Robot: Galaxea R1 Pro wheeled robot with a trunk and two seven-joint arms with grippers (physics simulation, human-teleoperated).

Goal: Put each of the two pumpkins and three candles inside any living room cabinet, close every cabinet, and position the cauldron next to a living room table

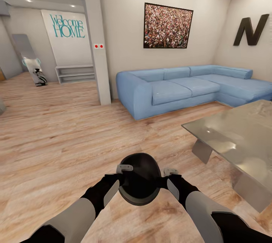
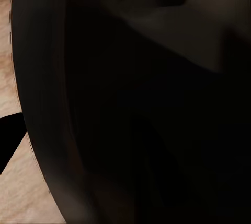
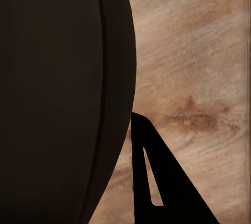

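Nearest me is the cauldron [image 1: 139, 178], carried between both arms just in front of the trunk, above the floor [image 1: 56, 137]. I have the left gripper [image 1: 124, 169] on one side of the rim and the right gripper [image 1: 170, 171] on the other. That looks to me like a two-sided pinch to keep so wide a pot level while the base rolls. Each seems clamped on the rim, though I cannot tell the exact finger closure from the head view. In the left wrist view the cauldron's dark wall [image 2: 136, 109] sits right against the camera. In the right wrist view the black belly [image 3: 57, 93] stands beside one finger [image 3: 157, 177] with wood grain behind.

The table [image 1: 234, 137], glossy and grey-brown, stands near my right, apart from the pot. I judge the remaining job is to close in and set the cauldron down beside it.

Beyond lie pale wood planks, a blue sofa [image 1: 189, 86], a framed picture [image 1: 167, 26] and a pillar [image 1: 96, 39].
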